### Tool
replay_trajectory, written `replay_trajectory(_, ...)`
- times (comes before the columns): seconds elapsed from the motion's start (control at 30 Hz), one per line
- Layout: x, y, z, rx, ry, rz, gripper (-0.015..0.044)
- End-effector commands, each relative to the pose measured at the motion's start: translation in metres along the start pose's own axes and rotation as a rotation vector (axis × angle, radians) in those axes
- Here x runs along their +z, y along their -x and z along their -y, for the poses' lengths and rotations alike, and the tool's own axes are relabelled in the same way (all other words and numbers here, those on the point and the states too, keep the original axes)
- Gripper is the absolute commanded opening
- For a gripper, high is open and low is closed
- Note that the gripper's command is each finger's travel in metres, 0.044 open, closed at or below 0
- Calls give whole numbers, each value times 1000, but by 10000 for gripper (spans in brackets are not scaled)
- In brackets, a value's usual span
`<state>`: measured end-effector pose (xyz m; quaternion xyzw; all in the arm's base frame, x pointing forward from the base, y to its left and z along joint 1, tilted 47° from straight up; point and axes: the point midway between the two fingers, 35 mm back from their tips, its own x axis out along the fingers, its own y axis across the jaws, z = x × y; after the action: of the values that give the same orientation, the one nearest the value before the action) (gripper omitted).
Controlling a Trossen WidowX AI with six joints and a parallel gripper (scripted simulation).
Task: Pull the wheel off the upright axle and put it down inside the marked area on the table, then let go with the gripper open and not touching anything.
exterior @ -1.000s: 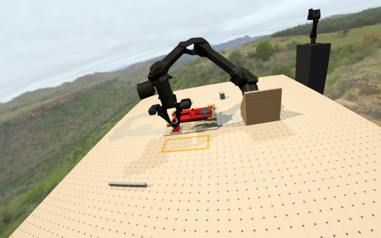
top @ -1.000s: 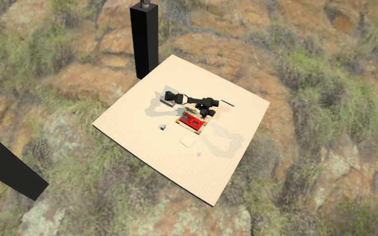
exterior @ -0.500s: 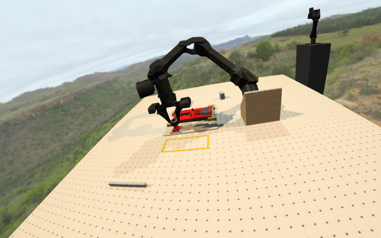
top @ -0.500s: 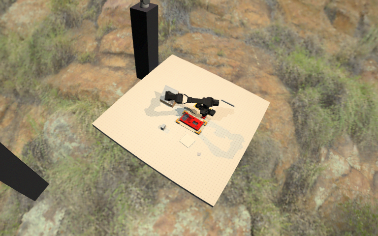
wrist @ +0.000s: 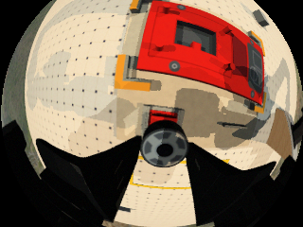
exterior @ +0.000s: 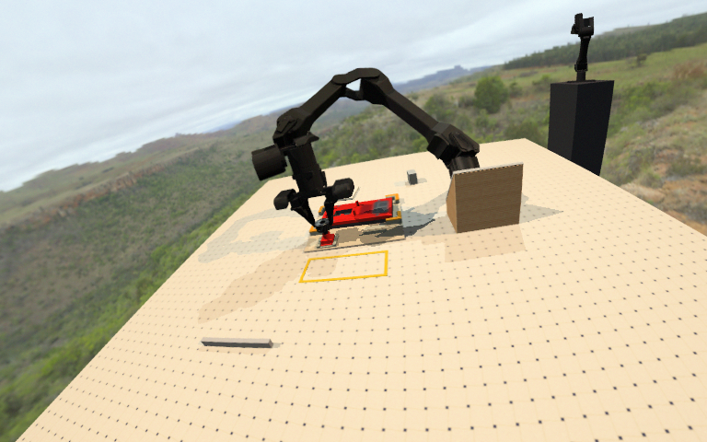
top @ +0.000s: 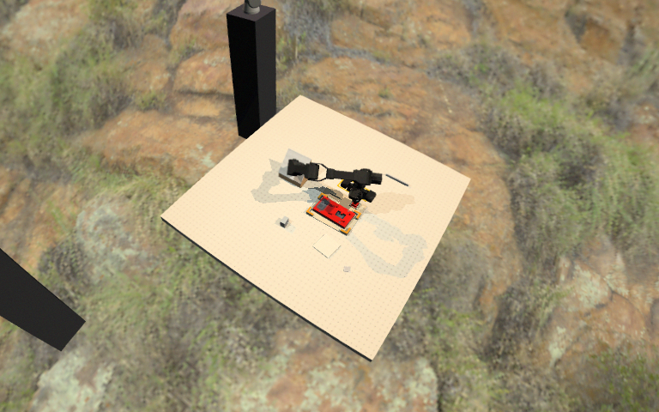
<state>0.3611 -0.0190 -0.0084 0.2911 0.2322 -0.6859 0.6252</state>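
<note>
wheel (wrist: 163, 147): 1 | red chassis (exterior: 362, 211): 1 | yellow marked area (exterior: 344, 266): 1 | brown block (exterior: 485, 197): 1 | grey bar (exterior: 237, 342): 1
</note>
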Motion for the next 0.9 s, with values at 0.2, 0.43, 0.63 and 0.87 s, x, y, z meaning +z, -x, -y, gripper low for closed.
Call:
replay_trajectory(0.2,-1,7,-2,7,-4,-6,0)
replay_trajectory(0.43,-1,9,-2,7,-3,-6,0)
replay_trajectory(0.63,-1,11,-2,7,-3,-5,0)
replay_trajectory(0.87,-1,13,-2,8,-2,-5,0)
